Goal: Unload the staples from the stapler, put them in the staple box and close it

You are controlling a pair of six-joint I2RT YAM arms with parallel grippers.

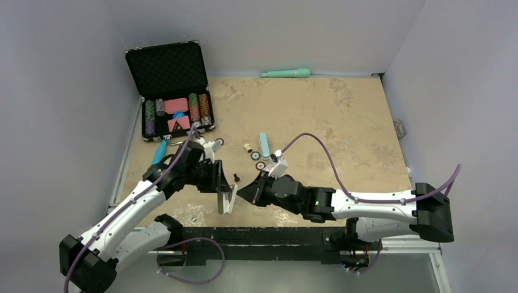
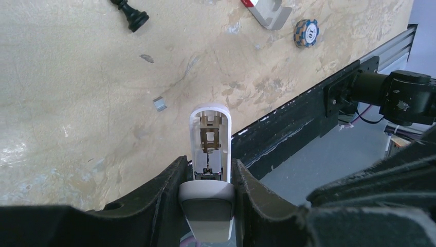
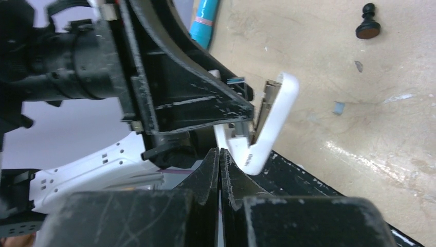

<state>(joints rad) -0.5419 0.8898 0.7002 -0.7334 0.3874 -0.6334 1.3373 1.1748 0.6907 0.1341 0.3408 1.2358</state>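
Observation:
My left gripper (image 1: 218, 183) is shut on a white stapler (image 1: 226, 198) and holds it above the table's near edge. In the left wrist view the stapler (image 2: 210, 128) sits between the fingers (image 2: 159, 190), hinged open, with its metal magazine showing. My right gripper (image 1: 247, 194) is shut, with nothing visible between its jaws. In the right wrist view its tips (image 3: 220, 154) touch or nearly touch the lower end of the open stapler (image 3: 272, 116). A small grey staple piece (image 2: 160, 104) lies on the table; it also shows in the right wrist view (image 3: 338, 107).
A black pawn (image 1: 236, 177) lies on its side just beyond the grippers. Poker chips (image 1: 259, 165) and a light blue bar (image 1: 264, 144) lie mid-table. An open black chip case (image 1: 171, 91) is at the back left, a teal tool (image 1: 286, 73) at the back wall. A black rail (image 1: 275, 235) edges the front.

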